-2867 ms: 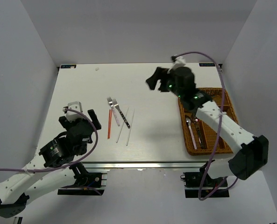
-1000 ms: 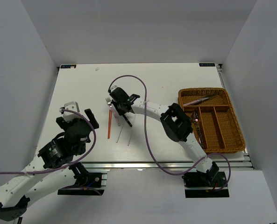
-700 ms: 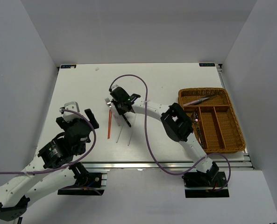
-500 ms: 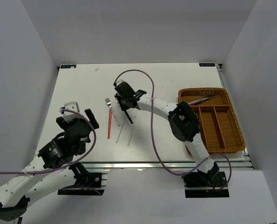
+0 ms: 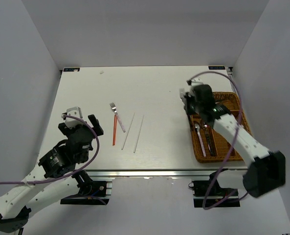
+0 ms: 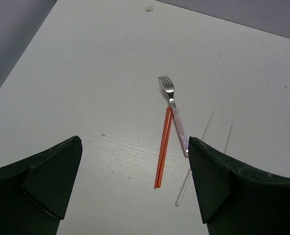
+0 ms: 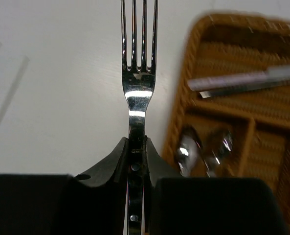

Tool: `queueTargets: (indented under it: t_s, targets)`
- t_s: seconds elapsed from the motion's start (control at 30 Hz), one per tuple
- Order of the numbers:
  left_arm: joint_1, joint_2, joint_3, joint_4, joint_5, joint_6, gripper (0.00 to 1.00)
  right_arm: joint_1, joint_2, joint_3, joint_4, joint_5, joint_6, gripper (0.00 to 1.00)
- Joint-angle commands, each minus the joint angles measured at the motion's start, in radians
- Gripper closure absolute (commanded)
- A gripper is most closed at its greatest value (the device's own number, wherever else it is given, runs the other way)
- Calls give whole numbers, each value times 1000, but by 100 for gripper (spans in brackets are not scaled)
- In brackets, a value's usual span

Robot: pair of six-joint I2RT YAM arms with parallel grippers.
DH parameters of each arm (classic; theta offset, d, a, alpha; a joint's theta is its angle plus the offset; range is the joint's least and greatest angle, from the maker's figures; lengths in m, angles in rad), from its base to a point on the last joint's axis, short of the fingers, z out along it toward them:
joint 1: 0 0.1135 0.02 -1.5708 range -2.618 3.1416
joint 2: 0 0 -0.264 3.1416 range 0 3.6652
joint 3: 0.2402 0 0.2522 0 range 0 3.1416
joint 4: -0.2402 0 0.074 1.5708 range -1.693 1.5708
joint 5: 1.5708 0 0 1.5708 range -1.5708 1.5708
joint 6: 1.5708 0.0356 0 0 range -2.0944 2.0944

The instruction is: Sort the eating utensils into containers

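Table [image 5: 86,88]: four or five loose items lie on it, left of centre.

Wicker tray [image 5: 211,158], right side: partly filled. Two knives lie in the long crosswise section. Two spoons [image 7: 189,147] sit in the leftmost lengthwise part; whether they share one compartment cannot be told.

Right gripper [image 7: 137,146]: jaws clamped on the handle of a silver fork [image 7: 138,93], tines pointing forward. It hangs just outside the tray's left rim, not yet over any compartment.

Left gripper [image 6: 134,144]: jaws wide apart, holding nothing, well back from the loose items.

Outstanding: pink-handled fork [image 6: 175,111]; red-orange chopsticks [image 6: 162,148], apparently two pressed together, touching that fork's handle; two white chopsticks [image 5: 128,130], just beside, slightly apart.

Assessment: sorting is under way, roughly half done. The held fork needs placing.
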Motion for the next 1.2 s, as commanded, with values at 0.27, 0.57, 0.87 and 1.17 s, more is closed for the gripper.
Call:
queueTargets:
  t_s: [0.27,0.57,0.87,1.17]
  targets:
    - [10,40,-10,29,42,23,2,-100,-528,-441,130,269,-329,100]
    - [10,-2,-18,37,65,26,2,-198,-487,-491,132,412,-521,100]
    - [10,-37,-23,49,91,39,2,-233,-345,-491,184,433,-526,100]
    - [8,-28,-26,57,112,48,2,-244,-311,-542,252,460,-503,65]
